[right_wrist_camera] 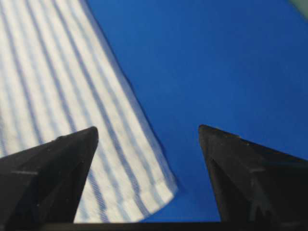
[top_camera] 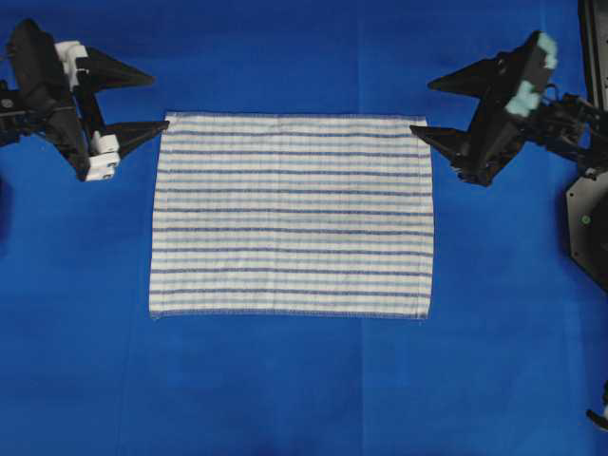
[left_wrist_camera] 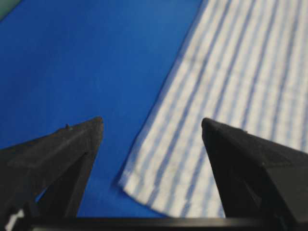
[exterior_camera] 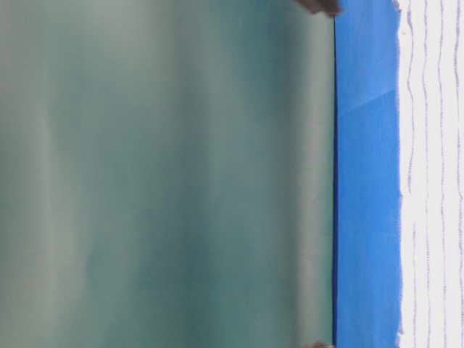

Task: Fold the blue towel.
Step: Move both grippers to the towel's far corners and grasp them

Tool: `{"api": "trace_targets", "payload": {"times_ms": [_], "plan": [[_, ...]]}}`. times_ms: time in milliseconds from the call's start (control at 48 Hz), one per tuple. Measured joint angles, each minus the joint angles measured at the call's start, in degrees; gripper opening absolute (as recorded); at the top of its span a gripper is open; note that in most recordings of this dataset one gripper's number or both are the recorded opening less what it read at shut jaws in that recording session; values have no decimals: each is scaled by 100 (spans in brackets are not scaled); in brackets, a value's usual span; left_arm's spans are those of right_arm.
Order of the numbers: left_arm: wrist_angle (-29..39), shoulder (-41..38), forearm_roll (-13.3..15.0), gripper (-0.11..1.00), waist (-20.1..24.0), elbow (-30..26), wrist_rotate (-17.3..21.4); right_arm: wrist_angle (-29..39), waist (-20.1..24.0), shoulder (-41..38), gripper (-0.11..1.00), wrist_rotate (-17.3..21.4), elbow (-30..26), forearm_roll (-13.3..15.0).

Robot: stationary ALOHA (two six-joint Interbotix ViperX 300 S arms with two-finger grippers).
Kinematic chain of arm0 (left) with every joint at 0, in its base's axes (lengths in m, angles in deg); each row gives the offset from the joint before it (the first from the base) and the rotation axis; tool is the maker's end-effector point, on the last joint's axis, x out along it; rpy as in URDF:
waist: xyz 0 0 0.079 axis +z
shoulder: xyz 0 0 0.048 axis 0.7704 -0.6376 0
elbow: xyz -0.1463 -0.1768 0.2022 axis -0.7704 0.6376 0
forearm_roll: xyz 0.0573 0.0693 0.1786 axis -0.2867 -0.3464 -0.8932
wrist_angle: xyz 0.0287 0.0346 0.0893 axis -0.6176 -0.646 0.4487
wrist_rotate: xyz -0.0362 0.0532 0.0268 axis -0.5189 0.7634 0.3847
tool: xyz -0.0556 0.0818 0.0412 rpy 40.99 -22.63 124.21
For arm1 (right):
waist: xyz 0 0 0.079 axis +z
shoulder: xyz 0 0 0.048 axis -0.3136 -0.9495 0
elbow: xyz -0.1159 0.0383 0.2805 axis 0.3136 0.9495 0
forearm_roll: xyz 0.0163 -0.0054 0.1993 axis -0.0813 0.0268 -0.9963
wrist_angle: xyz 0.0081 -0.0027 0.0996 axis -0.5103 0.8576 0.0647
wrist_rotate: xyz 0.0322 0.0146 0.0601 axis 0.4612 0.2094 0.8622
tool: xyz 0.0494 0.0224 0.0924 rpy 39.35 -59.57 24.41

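left gripper (top_camera: 152, 103) jaws wide open, empty, by towel's top-left corner. blue-striped white towel (top_camera: 292, 216) flat, unfolded, mid worktop (top_camera: 285, 389). right gripper (top_camera: 424, 106) jaws wide open, empty, at top-right corner.

The overhead view is bright and evenly lit, with sharp focus on the blue-striped white towel (top_camera: 292, 215) and only soft, short shadows under both grippers, and the table covering (top_camera: 285, 389) looks a little darker toward the near corners. The table-level view is turned sideways and mostly filled by a blurred green-grey surface (exterior_camera: 167, 174), so only the strip at its right is fairly clear. In both wrist views the black fingers (left_wrist_camera: 62, 149) (right_wrist_camera: 53, 159) are near and soft, and the stripes of the cloth blur slightly.
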Motion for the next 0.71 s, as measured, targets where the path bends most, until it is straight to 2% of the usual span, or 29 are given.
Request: {"api": "trace_targets", "payload": {"times_ms": [271, 480, 584, 667, 709], "plan": [[-378, -1213, 0, 79, 264, -211, 0, -668, -18, -1222, 72, 0, -26, -352], [-527, -1854, 0, 77, 290, -396, -44, -729, -18, -1529, 68, 0, -79, -378], [-527, -2030, 0, 73, 290, -448, -88, -738, -9, -1529, 59, 0, -79, -387], [-527, -2101, 9, 62, 290, -457, -97, -729, 0, -1538, 47, 0, -79, -387], [-527, -2118, 9, 55, 290, -457, -97, -738, 9, -1538, 36, 0, -70, -378]]}}
